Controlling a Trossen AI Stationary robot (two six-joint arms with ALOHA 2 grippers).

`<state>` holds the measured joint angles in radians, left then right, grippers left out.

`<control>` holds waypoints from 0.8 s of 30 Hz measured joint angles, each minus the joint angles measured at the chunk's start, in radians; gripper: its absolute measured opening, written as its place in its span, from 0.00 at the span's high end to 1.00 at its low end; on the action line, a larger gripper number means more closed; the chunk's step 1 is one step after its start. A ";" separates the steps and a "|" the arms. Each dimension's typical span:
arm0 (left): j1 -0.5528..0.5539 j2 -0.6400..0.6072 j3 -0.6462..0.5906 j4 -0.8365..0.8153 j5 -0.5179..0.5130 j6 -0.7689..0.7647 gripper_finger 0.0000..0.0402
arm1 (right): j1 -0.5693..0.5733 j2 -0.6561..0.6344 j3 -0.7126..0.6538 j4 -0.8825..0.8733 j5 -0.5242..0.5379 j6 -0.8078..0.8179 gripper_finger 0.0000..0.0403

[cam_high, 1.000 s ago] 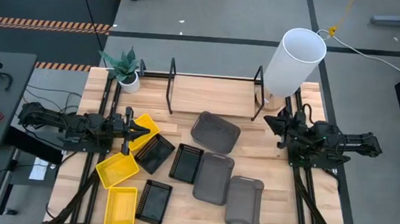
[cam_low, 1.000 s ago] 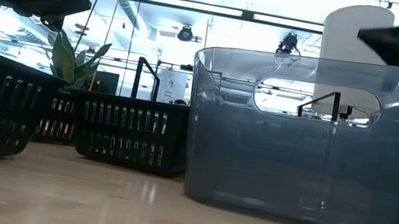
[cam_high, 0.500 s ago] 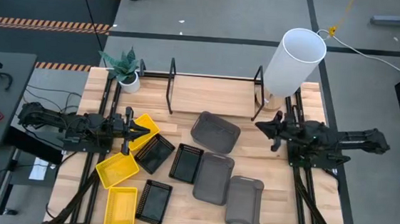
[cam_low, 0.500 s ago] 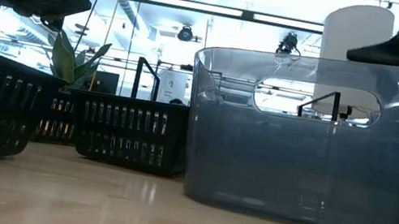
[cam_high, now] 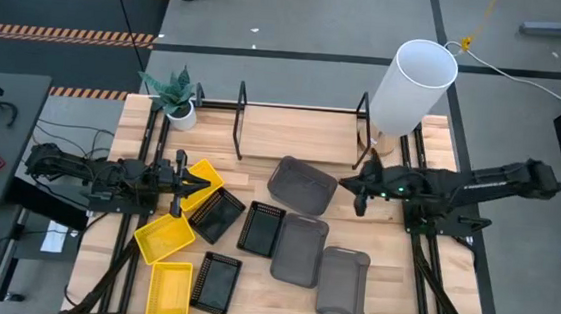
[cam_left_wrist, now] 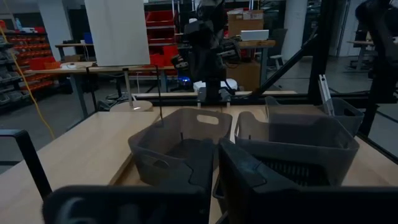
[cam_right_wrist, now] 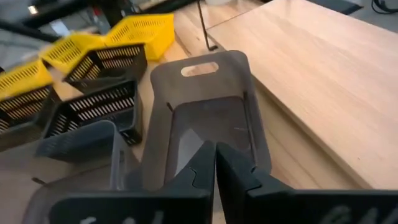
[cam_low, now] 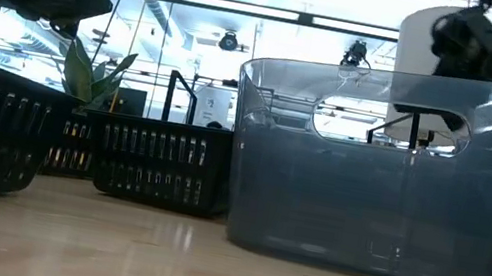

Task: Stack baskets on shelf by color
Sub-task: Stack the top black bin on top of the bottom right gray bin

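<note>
High view: right gripper (cam_high: 358, 188) reaching twd grey basket (cam_high: 301, 184) nearest shelf (cam_high: 240, 122), just beside its edge, holding nothing; right-wrist view shows fingers (cam_right_wrist: 193, 171) close together. Best to open wider, drop over near wall, pinch by rim, lift level. Left gripper (cam_high: 180, 182) parked over yellow basket (cam_high: 201, 183) on counter (cam_high: 293, 128); fingers closed. Low view blocked by basket wall.

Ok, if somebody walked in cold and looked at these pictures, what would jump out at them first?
Probably the tall white cylinder at the table's far right corner, beside the black shelf. Next, the scatter of baskets across the middle: bright yellow baskets on the left, black mesh baskets beside them, grey baskets to the right. The right gripper reaches toward the rear grey basket.
</note>
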<state>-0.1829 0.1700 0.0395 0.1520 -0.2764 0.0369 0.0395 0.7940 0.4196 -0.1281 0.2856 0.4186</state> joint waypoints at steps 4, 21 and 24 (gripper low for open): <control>0.000 0.000 0.000 0.000 0.000 0.000 0.91 | -0.012 0.160 0.148 -0.069 -0.002 -0.022 0.91; 0.000 0.000 0.000 0.000 0.000 0.000 0.91 | -0.229 0.740 0.754 -0.590 -0.120 -0.233 0.69; 0.000 0.000 0.000 0.000 0.000 0.000 0.91 | -0.257 0.809 0.824 -0.645 -0.150 -0.259 0.69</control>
<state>-0.1825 0.1703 0.0395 0.1520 -0.2763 0.0368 -0.2178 1.6026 1.2441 -0.7728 0.1361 0.1593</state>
